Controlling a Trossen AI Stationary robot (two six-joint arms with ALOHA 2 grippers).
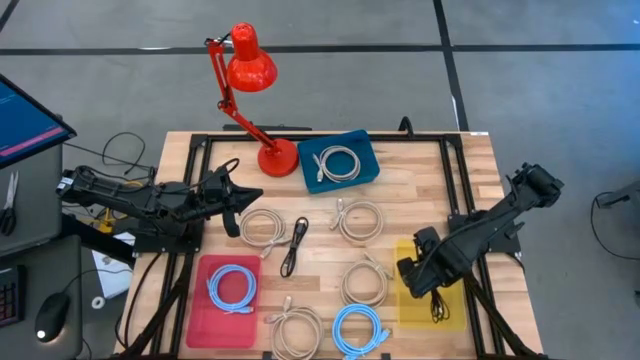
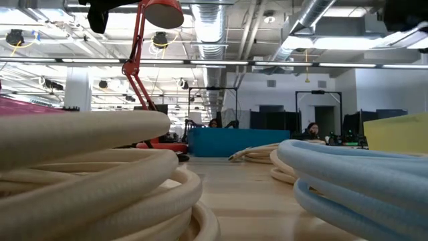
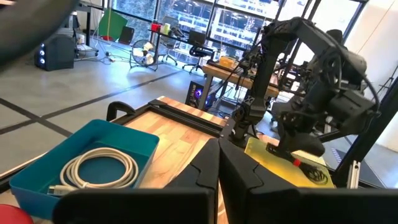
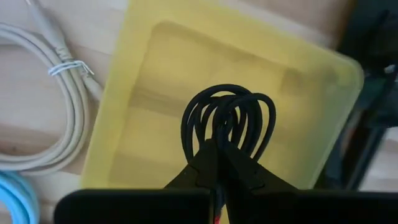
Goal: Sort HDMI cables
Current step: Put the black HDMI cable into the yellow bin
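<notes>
My right gripper (image 1: pixel 432 292) hangs over the yellow tray (image 1: pixel 455 310) at the table's right near side, shut on a thin black cable bundle (image 4: pixel 227 121). My left gripper (image 1: pixel 243 196), shut and holding nothing, waits at the table's left side beside a beige coil (image 1: pixel 262 228). One beige coil (image 1: pixel 338 163) lies in the blue tray (image 1: pixel 362 150). A light-blue coil (image 1: pixel 232 288) lies in the red tray (image 1: pixel 205 322). On the bare wood lie another black bundle (image 1: pixel 295 247), three more beige coils (image 1: pixel 360 220) (image 1: pixel 365 283) (image 1: pixel 297 330) and a light-blue coil (image 1: pixel 360 330). My right gripper pinches the black bundle between its two fingers, just behind its looped end (image 4: pixel 219 138). The fingers slant down from above. The loops stick out beyond the fingertips over the yellow tray's floor (image 4: pixel 155 93); whether they touch it I cannot tell.
A red desk lamp (image 1: pixel 250 65) stands on its base (image 1: pixel 277 157) at the far edge, left of the blue tray. Black frame rails run along the table's sides. The low view is filled by a beige coil (image 2: pixel 87 167) and a light-blue coil (image 2: pixel 361 174) close to the camera.
</notes>
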